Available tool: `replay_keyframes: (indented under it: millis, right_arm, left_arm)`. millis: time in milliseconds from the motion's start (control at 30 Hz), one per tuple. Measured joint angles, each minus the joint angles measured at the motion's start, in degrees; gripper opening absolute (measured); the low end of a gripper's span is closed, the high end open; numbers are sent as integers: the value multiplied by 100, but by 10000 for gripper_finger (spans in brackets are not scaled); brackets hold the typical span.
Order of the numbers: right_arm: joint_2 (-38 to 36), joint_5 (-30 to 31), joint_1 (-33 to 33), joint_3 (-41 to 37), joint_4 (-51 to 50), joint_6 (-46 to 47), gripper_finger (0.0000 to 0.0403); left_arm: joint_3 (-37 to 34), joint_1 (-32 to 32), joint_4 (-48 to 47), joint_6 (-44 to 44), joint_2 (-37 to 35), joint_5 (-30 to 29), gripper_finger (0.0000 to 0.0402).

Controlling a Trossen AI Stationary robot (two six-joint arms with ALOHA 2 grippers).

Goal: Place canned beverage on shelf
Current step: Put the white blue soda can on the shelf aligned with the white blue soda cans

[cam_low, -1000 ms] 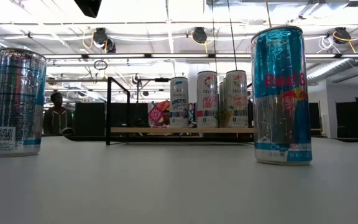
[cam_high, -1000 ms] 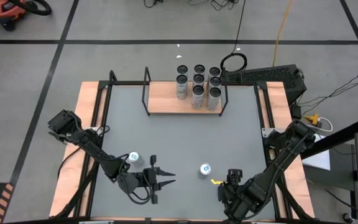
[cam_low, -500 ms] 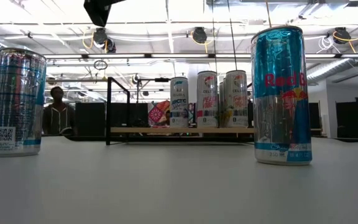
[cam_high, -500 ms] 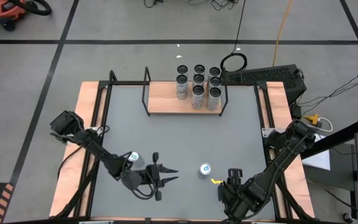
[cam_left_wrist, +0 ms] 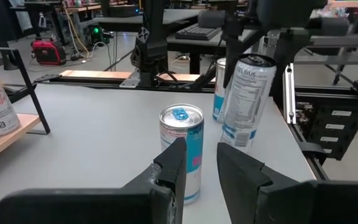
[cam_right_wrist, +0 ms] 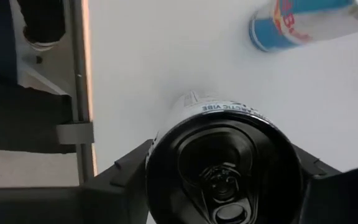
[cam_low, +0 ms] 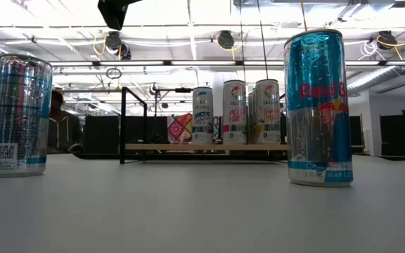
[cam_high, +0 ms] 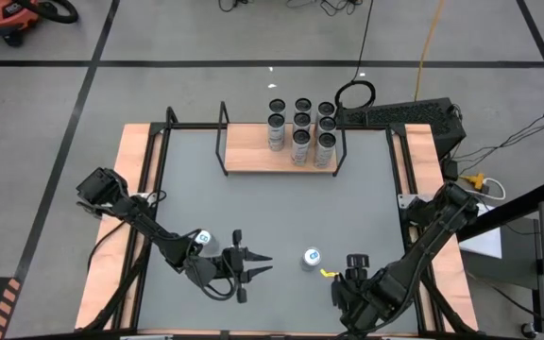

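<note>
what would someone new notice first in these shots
First the cluster of cans standing on the right part of the shelf at the table's far edge. Then the right pincer, low at the near right of the table, closed around a black-topped can. A blue can stands alone near the front, and the left pincer hovers a little to its left.

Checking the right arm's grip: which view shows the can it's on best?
Right wrist view: the black-topped can fills the frame, clamped in the right gripper. Left wrist view shows its label side from afar; high view has it hidden under the gripper; low view misses it.
</note>
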Motion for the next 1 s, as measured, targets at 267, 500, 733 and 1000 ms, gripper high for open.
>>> replay_keyframes:
  millis: [267,500,733,1000]
  right_arm:
    - [0,20,-2,577,-18,-676,207]
    - [0,372,-2,1024,-11,-1433,206]
    - [0,941,-2,1109,5,-2446,206]
    - [0,947,-62,1109,401,-3122,207]
  left_arm:
    - [0,-2,39,4,0,0,90]
    - [0,-2,906,450,270,499,90]
    - [2,13,1983,944,759,896,97]
    - [121,22,1933,922,804,896,189]
